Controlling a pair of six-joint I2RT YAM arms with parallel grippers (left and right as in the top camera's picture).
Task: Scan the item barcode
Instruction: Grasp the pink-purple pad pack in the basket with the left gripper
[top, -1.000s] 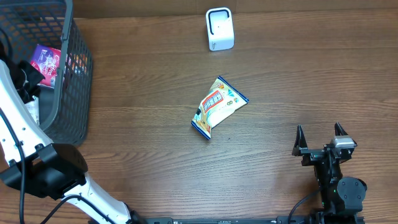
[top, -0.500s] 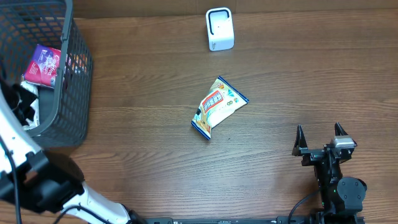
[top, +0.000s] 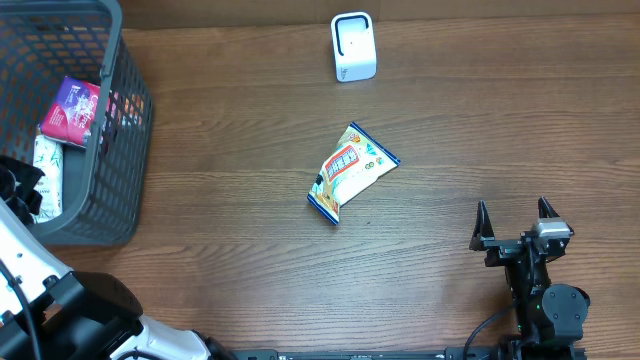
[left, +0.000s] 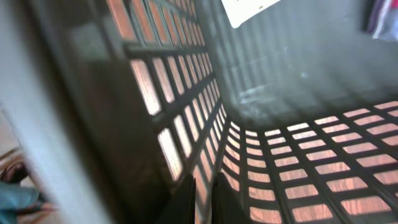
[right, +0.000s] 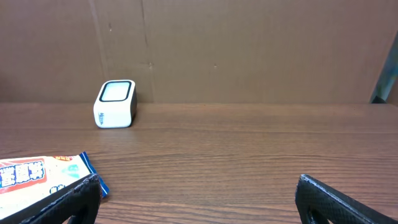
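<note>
The item, a yellow-and-white snack packet (top: 350, 172) with blue ends, lies flat mid-table; its corner also shows in the right wrist view (right: 43, 177). The white barcode scanner (top: 353, 47) stands at the far edge, facing the table (right: 115, 104). My right gripper (top: 515, 228) rests near the front right, open and empty (right: 198, 186), well to the right of the packet. My left gripper (left: 204, 196) is down inside the dark mesh basket (top: 115, 150), its fingers shut with nothing seen between them.
The basket at the far left holds a purple packet (top: 72, 108) and a white-and-green packet (top: 45, 175). The left arm's white links run along the left edge. A brown wall stands behind the scanner.
The left arm has drawn back toward the front edge inside the basket, and the basket has shifted slightly right and forward. The right arm and the snack packet have not moved.
</note>
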